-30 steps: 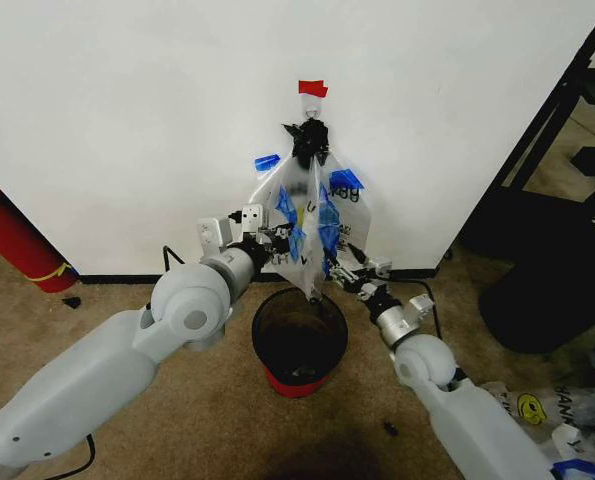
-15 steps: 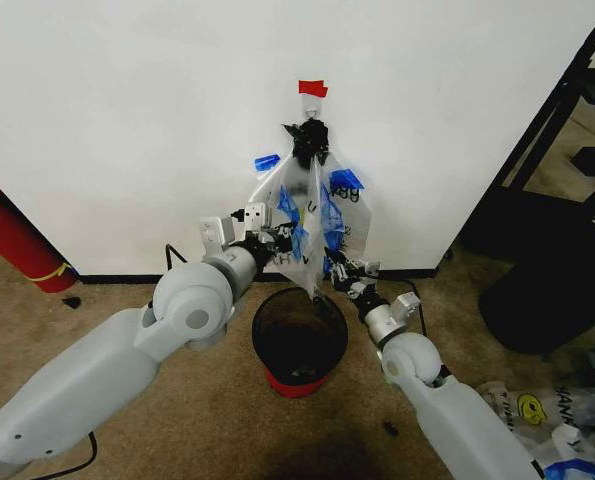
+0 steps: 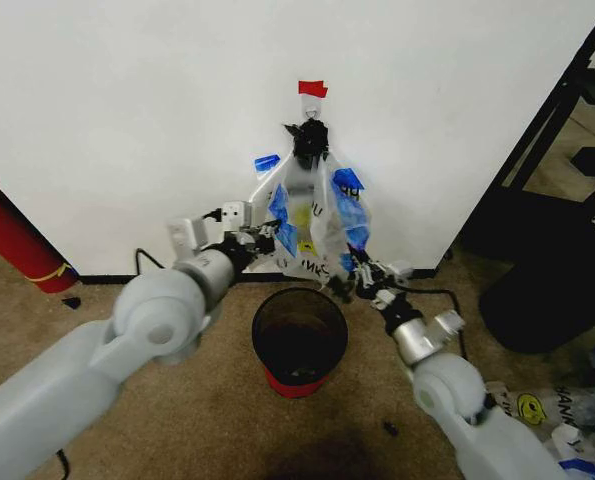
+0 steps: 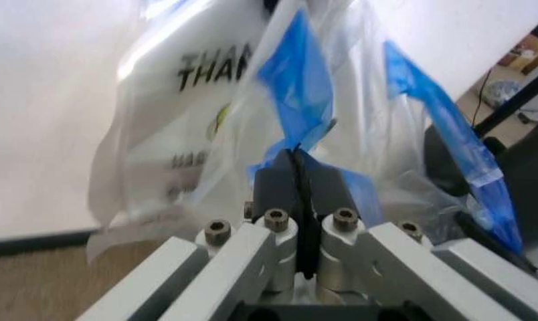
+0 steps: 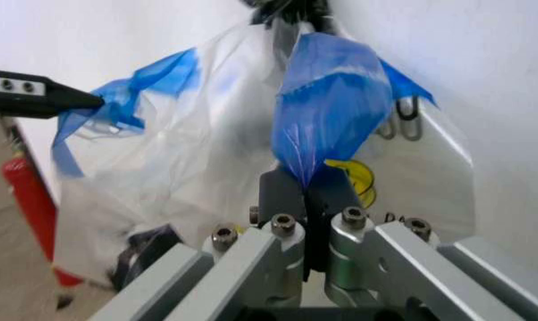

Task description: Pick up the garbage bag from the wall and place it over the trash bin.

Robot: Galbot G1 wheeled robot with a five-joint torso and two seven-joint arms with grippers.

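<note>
The garbage bag, translucent white with blue-taped handles, hangs on the wall from a black clip under a red tape patch. My left gripper is shut on the bag's left blue handle. My right gripper is shut on the right blue handle. Between them the bag is spread wide. The trash bin, black mesh with a red base, stands on the carpet directly below the bag. In the right wrist view the left gripper shows pinching blue tape.
A red cylinder with a yellow band leans at the far left by the wall. A black frame and a dark bulky object stand at the right. Loose bags lie on the floor at the lower right.
The two grippers have drawn apart, left one leftward and right one rightward, pulling the bag's handles wider. The bag's lower end has risen off the bin's rim.
</note>
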